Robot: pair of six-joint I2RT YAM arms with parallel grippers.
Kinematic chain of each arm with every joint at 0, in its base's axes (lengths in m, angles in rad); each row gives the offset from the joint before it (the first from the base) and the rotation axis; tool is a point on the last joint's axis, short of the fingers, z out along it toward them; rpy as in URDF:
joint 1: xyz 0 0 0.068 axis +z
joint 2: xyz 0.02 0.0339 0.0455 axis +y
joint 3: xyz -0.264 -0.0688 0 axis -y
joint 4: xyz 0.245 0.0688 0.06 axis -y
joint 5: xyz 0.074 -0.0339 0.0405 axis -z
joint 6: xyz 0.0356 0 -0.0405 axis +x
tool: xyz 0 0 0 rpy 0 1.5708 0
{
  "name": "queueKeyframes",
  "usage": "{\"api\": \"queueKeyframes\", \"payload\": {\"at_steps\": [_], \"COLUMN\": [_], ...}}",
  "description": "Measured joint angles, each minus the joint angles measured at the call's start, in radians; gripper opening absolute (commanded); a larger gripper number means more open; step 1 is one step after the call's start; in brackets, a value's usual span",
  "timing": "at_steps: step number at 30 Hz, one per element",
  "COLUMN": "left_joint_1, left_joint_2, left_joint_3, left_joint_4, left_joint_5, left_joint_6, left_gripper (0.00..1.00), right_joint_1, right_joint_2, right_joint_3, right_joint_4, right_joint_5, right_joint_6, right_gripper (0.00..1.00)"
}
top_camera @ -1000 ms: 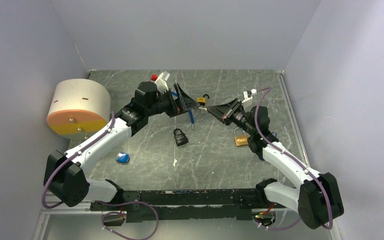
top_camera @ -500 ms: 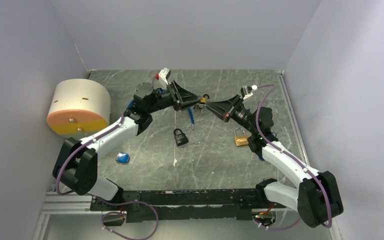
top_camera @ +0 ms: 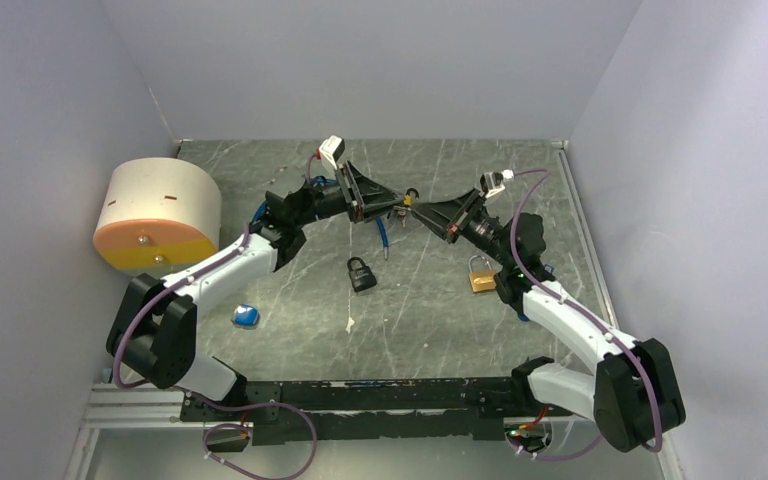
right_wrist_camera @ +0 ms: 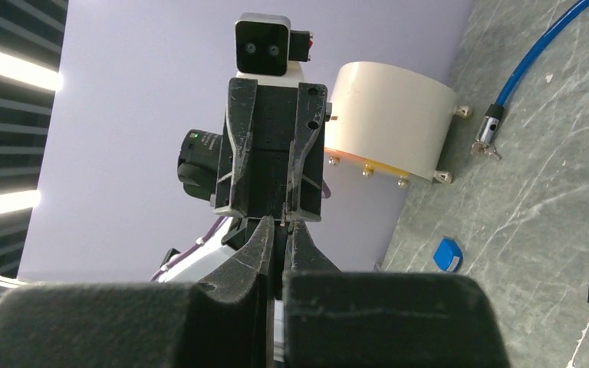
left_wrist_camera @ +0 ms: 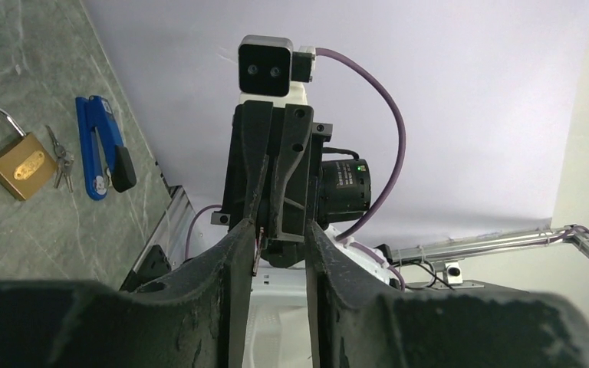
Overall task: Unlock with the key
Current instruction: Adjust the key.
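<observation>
Key (top_camera: 403,200), small, mid-air where both arms' tips meet; right fingers (right_wrist_camera: 257,253) clenched, left fingers (left_wrist_camera: 234,268) narrowed, grasp can't tell. Underneath: blue cable (top_camera: 384,235), black padlock (top_camera: 361,273). Bigger brass padlock (top_camera: 480,276), cream drum (top_camera: 157,212) aside. Grey marbled surface (top_camera: 290,330), lilac walls (top_camera: 360,60)

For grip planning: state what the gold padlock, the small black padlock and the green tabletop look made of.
Gold padlock: brass-looking body, satin sheen, with a shiny silvery metal shackle. Small black padlock: dark matte body, metal or coated; too small to tell. Green tabletop: veined like marble, likely stone or laminate, slightly glossy.
</observation>
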Motion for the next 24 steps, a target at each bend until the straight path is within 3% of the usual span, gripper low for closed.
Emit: {"api": "queueKeyframes", "payload": {"at_steps": [3,6,9,13,15,18,19,24], "left_joint_1": [0.000,0.000,0.000,0.000,0.000,0.003,0.006,0.031], "left_joint_2": [-0.002,-0.009,-0.013,-0.014,-0.014,-0.013,-0.013,-0.012], "left_joint_3": [-0.002,-0.004,-0.004,-0.004,-0.004,-0.002,0.001,0.049], "left_joint_4": [-0.019,-0.048,-0.068,-0.089,-0.095,-0.099,-0.103,-0.143], "left_joint_5": [0.000,0.000,0.000,0.000,0.002,0.009,0.016,0.105], "left_joint_6": [0.006,0.014,0.027,0.037,0.043,0.048,0.053,0.118], "left_gripper": [0.42,0.41,0.31,0.04,0.03,0.02,0.02,0.03], "right_joint_1": [0.000,0.000,0.000,0.000,0.000,-0.001,-0.003,-0.091], "right_joint_2": [0.014,0.024,0.024,0.026,0.026,0.027,0.027,0.019], "right_joint_3": [0.000,0.000,0.000,0.000,0.000,0.005,0.007,0.018], "right_joint_4": [0.009,0.017,0.022,0.021,0.020,0.012,0.011,0.001], "right_joint_5": [0.001,0.004,0.004,0.005,0.006,0.001,-0.002,-0.097], "right_joint_6": [0.007,0.013,0.016,0.015,0.015,0.009,0.009,-0.043], "right_gripper": [0.00,0.00,0.00,0.00,0.00,0.40,0.48,0.61]}}
